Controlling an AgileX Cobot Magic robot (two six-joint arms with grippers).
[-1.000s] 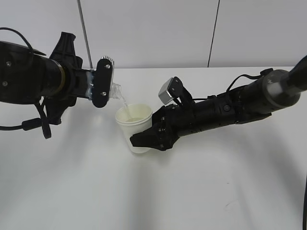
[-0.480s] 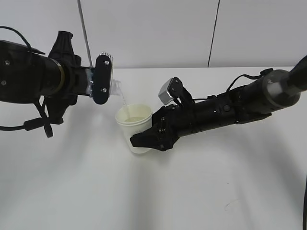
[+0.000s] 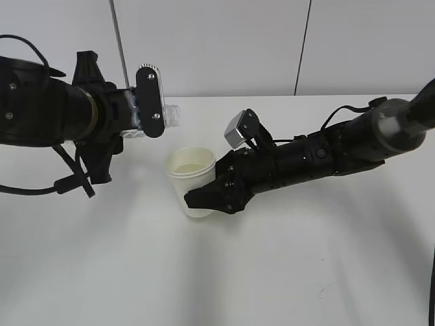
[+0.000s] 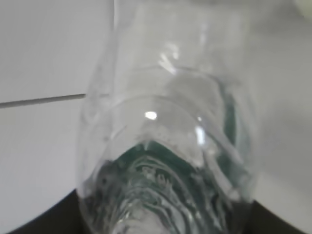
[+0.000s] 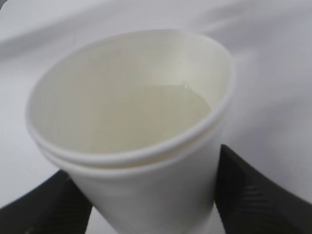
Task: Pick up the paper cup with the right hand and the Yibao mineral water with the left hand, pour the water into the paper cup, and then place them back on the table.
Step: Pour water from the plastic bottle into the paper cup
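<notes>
My right gripper (image 3: 204, 198) is shut on the cream-white paper cup (image 3: 192, 178) and holds it upright near the middle of the white table (image 3: 272, 272). The cup (image 5: 141, 146) holds some water, and black fingers (image 5: 248, 195) press both its sides. My left gripper (image 3: 151, 102) is shut on the clear Yibao mineral water bottle (image 3: 170, 114), held about level above and left of the cup, its open mouth pointing right. No stream shows. In the left wrist view the bottle (image 4: 165, 146) fills the frame, its green label at the bottom.
A white wall with dark vertical seams (image 3: 302, 47) stands behind the table's far edge. A thin grey rod (image 3: 119, 41) rises behind my left arm. Cables hang from both arms.
The left gripper has tipped the bottle back from pouring to about level. The water stream into the cup has stopped. The right arm and cup have not moved.
</notes>
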